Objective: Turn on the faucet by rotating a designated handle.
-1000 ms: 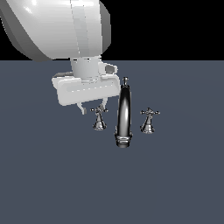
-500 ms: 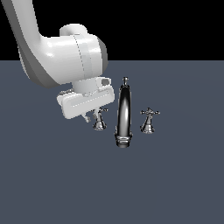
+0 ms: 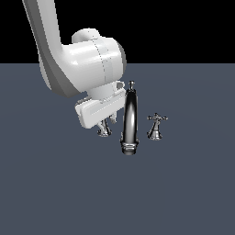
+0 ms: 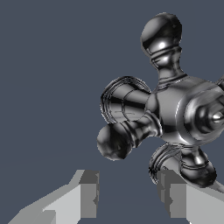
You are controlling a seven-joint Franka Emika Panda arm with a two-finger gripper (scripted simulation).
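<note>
Fingers [image 4: 85, 192] of the hand [image 4: 129, 197] are spread apart, nothing gripped between them. The handle [image 4: 175, 109] is seen close ahead of the hand, one spoke beside a fingertip, on the tabletop [image 3: 59, 183].

The faucet [image 3: 130, 120] and its handle [image 4: 175, 109] look like mirror-polished chrome, glossy and smooth, with a ribbed collar at the spout's base. The tool [image 4: 129, 197] looks matt grey-white plastic. The worktop [image 3: 183, 193] is flat, matt slate.

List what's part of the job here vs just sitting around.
In play:
- faucet
- handle under the gripper
- gripper, jaws open, one finger near a handle spoke

Just there:
- twin handle, on the exterior view's right of the spout
</note>
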